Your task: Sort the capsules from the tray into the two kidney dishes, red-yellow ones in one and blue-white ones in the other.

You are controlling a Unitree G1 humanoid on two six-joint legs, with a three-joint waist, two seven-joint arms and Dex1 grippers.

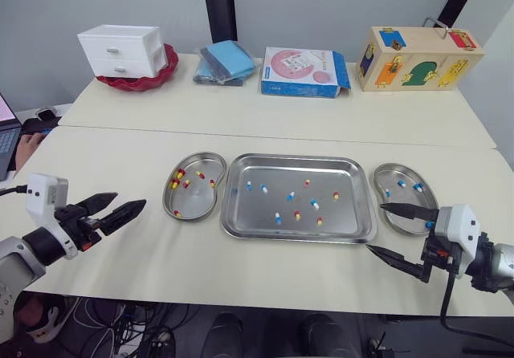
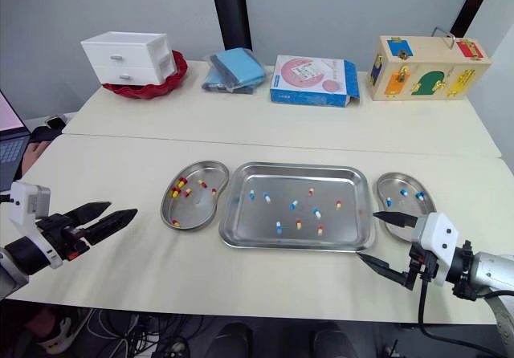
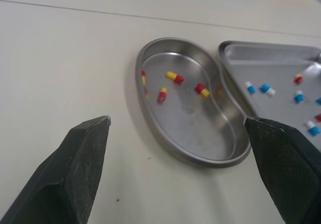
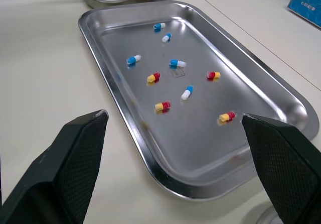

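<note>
Head pair looks forward and down over the whole table (image 1: 241,125), from well back. Left wrist camera sits low and close, facing the left kidney dish (image 3: 200,138) and a corner of the tray (image 3: 278,63). Right wrist camera skims close along that tray, same dish beyond.

Your left gripper (image 1: 131,201): two black fingers (image 3: 75,174), long, tapered to blunt tips, fine mesh texture on inner faces. White boxy housing (image 1: 46,195) with rounded corners sat at its wrist. Small red spot (image 2: 71,253) showed in black mount behind fingers. Thin left cable (image 1: 10,189), black, ran off at left edge. Left forearm (image 1: 12,266) was pale grey and smooth.

Your right gripper (image 1: 375,227) looked alike: same black tapered fingers, white right housing (image 1: 456,225), grey right forearm (image 1: 502,262). Black right cable (image 1: 444,298) hung below wrist.
</note>
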